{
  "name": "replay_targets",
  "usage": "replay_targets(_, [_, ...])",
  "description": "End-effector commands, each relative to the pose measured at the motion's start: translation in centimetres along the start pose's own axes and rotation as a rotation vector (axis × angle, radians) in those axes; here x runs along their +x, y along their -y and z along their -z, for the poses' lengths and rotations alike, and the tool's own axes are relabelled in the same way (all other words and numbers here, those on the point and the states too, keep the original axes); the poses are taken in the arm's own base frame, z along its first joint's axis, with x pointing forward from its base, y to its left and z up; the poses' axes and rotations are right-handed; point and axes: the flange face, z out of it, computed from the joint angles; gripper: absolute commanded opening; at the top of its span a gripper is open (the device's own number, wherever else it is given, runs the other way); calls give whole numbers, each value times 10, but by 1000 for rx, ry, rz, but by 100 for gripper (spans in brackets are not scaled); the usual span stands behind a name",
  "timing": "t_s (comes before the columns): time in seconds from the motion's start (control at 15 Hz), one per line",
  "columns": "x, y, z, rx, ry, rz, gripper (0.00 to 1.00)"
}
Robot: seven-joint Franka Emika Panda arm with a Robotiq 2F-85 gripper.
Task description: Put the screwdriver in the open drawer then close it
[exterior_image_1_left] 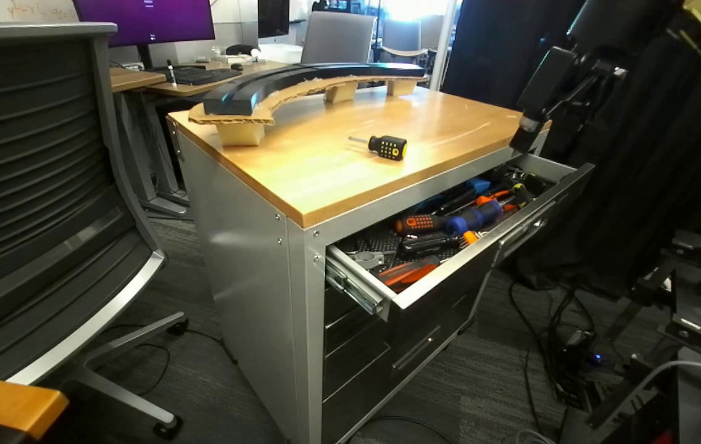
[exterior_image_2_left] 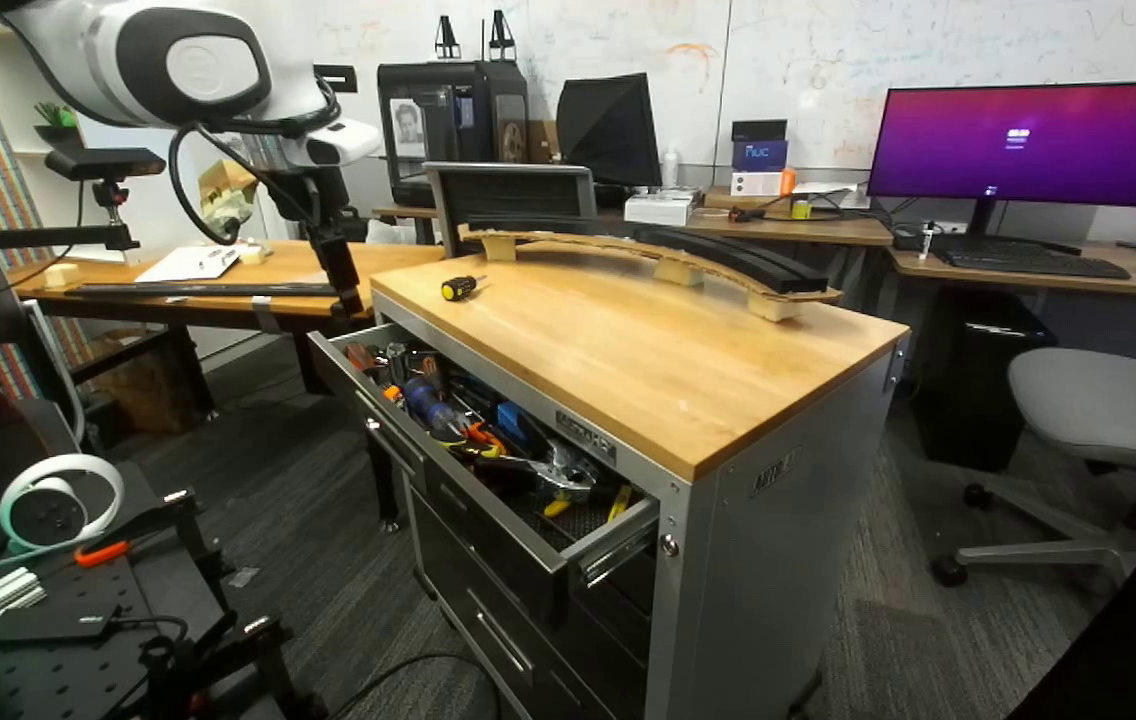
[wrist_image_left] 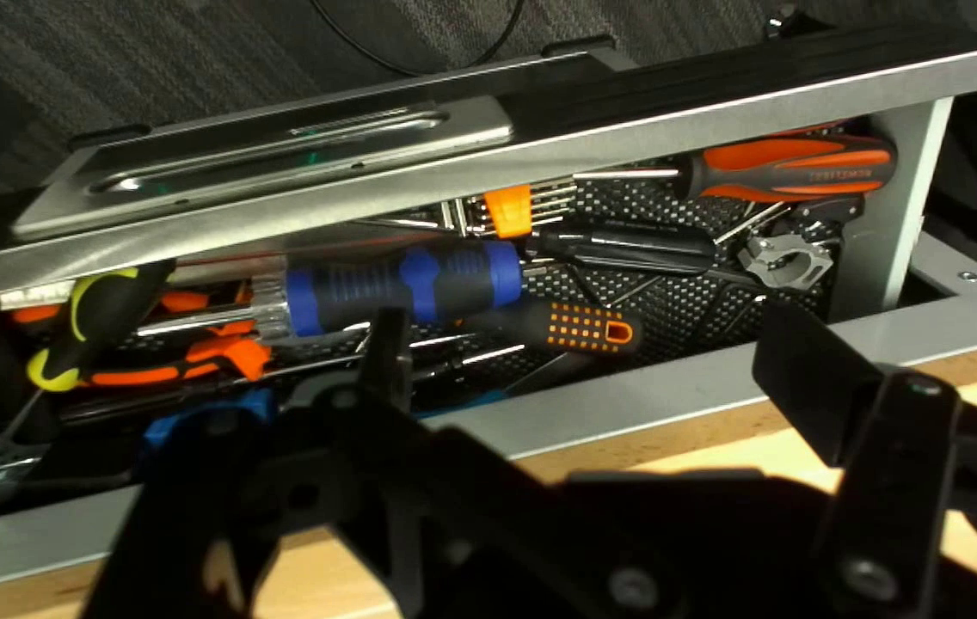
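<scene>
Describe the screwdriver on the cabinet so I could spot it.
Find the grey cabinet with an open drawer. On its wooden top, away from the curved black strip, lies a stubby screwdriver. Its black handle has yellow dots; the dotted handle in the drawer, orange.

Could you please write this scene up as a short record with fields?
Tool to stow: black-and-yellow screwdriver, lying on the wood top
Stow place: drawer, pulled out
Inside it: a blue-and-black handle, an orange-and-grey handle and more
Grasp: claw open, holding nothing
Also on the wood top: black curved strip on cardboard, raised on blocks
Left to do: screwdriver into drawer, then drawer shut
</scene>
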Motion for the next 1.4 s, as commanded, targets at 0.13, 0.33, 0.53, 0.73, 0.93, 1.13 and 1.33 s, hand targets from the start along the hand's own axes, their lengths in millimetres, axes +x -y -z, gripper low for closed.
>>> replay_targets(0.13, [5, 3, -3, 4, 7, -3, 100])
replay_targets(0.33, [15, 20, -10, 28, -35, 10, 100])
replay_targets(0.53, [29, 61, -24, 70, -76, 74, 100])
replay_targets(0.73, [39, 98, -45, 86, -83, 140, 100])
replay_targets(0.93, [58, 121, -54, 58, -170, 207, 100])
replay_targets(1.13, [87, 139, -53, 1, -278, 273, 100])
replay_targets(1.33, [110, 150, -52, -44, -355, 313, 100])
